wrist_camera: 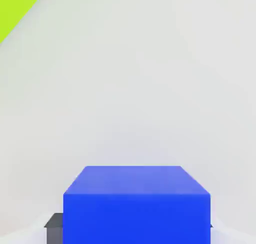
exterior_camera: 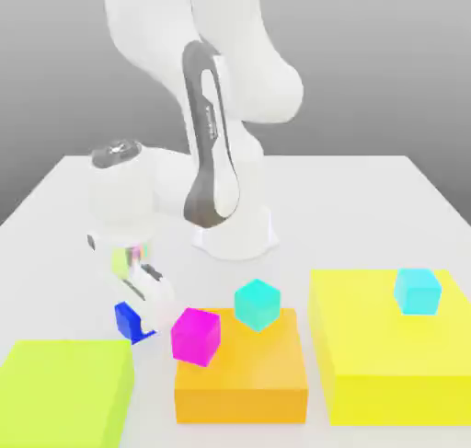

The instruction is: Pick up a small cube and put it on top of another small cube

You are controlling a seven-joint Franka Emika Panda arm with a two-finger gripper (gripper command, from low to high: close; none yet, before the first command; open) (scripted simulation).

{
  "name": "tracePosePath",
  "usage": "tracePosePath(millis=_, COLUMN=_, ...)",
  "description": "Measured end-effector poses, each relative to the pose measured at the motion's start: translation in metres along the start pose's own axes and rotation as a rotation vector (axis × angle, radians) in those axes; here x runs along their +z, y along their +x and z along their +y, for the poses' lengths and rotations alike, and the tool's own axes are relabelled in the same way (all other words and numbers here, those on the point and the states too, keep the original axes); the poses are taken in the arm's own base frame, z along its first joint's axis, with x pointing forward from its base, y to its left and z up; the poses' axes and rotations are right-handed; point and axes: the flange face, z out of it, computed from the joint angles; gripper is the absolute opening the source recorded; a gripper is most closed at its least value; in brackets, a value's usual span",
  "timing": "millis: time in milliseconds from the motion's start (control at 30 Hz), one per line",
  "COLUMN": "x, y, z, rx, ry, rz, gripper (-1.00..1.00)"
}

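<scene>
A small blue cube (exterior_camera: pixel 128 321) sits low over the white table, between the lime block and the orange block. My gripper (exterior_camera: pixel 138 314) reaches down onto it from above. In the hand view the blue cube (wrist_camera: pixel 136 205) sits between my fingers, and a dark fingertip (wrist_camera: pixel 53 224) presses against its side. The gripper is shut on it. A magenta cube (exterior_camera: pixel 195 336) shows at the orange block's left corner. On the orange block stands a teal cube (exterior_camera: pixel 257 304). A cyan cube (exterior_camera: pixel 418 291) rests on the yellow block.
Three large flat blocks line the front of the table: lime (exterior_camera: pixel 64 391), orange (exterior_camera: pixel 244 373) and yellow (exterior_camera: pixel 391 345). A corner of the lime block (wrist_camera: pixel 15 7) shows in the hand view. The arm's white base (exterior_camera: pixel 235 235) stands behind.
</scene>
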Motion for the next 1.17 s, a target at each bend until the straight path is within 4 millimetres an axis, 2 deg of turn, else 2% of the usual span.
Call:
tracePosePath(millis=200, x=-0.042, y=-0.001, z=-0.003, rx=0.009, ry=0.001, rz=-0.001, gripper=-1.0)
tracePosePath(millis=333, x=-0.071, y=-0.034, z=-0.065, rx=-0.059, ry=0.043, rz=0.02, gripper=-1.0)
tracePosePath(millis=467, x=-0.122, y=-0.119, z=-0.123, rx=-0.243, ry=0.095, rz=0.035, gripper=-1.0)
tracePosePath(millis=567, x=-0.154, y=-0.193, z=-0.136, rx=-0.38, ry=0.113, rz=0.034, gripper=-1.0)
tracePosePath(millis=633, x=-0.171, y=-0.243, z=-0.132, rx=-0.469, ry=0.116, rz=0.029, gripper=-1.0)
tracePosePath(millis=700, x=-0.181, y=-0.292, z=-0.117, rx=-0.555, ry=0.102, rz=0.019, gripper=-1.0)
tracePosePath(millis=767, x=-0.185, y=-0.341, z=-0.091, rx=-0.642, ry=0.074, rz=0.006, gripper=-1.0)
tracePosePath(millis=867, x=-0.187, y=-0.41, z=-0.034, rx=-0.797, ry=0.018, rz=-0.005, gripper=-1.0)
tracePosePath(millis=933, x=-0.17, y=-0.424, z=-0.019, rx=-0.841, ry=0.005, rz=0.0, gripper=-1.0)
tracePosePath(millis=1033, x=-0.135, y=-0.428, z=-0.014, rx=-0.855, ry=0.002, rz=0.0, gripper=-1.0)
tracePosePath(millis=1067, x=-0.128, y=-0.429, z=-0.013, rx=-0.857, ry=0.002, rz=-0.001, gripper=1.0)
tracePosePath(millis=1167, x=-0.128, y=-0.429, z=-0.013, rx=-0.857, ry=0.002, rz=-0.001, gripper=1.0)
